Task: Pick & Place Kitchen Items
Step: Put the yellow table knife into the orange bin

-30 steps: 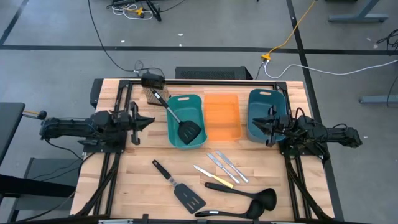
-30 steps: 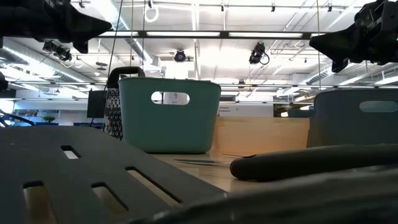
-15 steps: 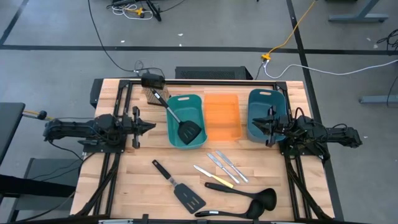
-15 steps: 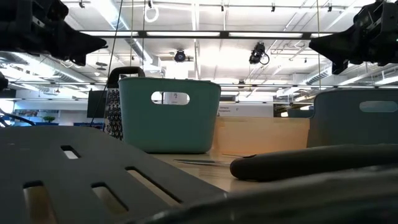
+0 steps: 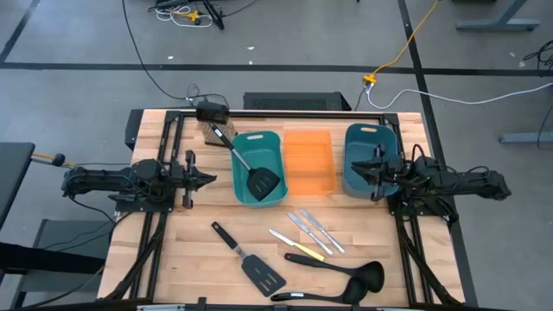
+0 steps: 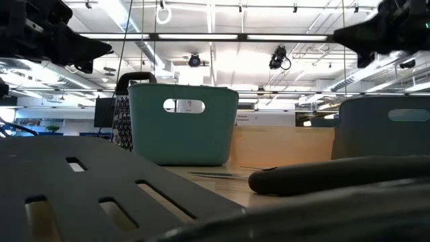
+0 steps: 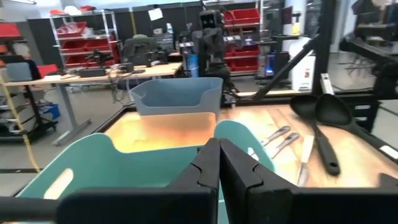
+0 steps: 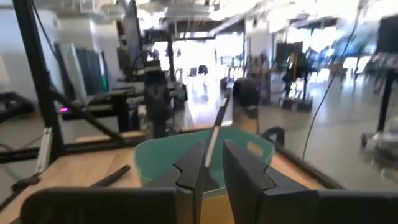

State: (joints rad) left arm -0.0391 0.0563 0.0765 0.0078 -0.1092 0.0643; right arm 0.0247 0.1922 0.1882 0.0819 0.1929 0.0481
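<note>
A black slotted spatula (image 5: pixel 262 182) lies in the teal bin (image 5: pixel 244 142), head on the bin floor, handle leaning over the far left rim. On the wood in front lie a second slotted spatula (image 5: pixel 257 269), two silver knives (image 5: pixel 311 228), a yellow-handled knife (image 5: pixel 297 244) and two black ladles (image 5: pixel 366 276). My left gripper (image 5: pixel 212 177) hovers shut and level, left of the teal bin. Over the dark blue bin (image 5: pixel 371 136), my right gripper (image 5: pixel 352 167) hangs level, its fingers (image 8: pixel 191 163) a narrow gap apart with nothing between them.
An orange bin (image 5: pixel 309 138) stands between the teal and dark blue bins. A box grater with a black handle (image 5: pixel 210 121) sits at the far left behind the teal bin. Black frame rails (image 5: pixel 164 233) run along both sides of the table.
My left gripper has sunk a little and levelled out beside the teal bin, then kept still. My right gripper has risen a little over the dark blue bin in the last half second. Nothing on the table has moved.
</note>
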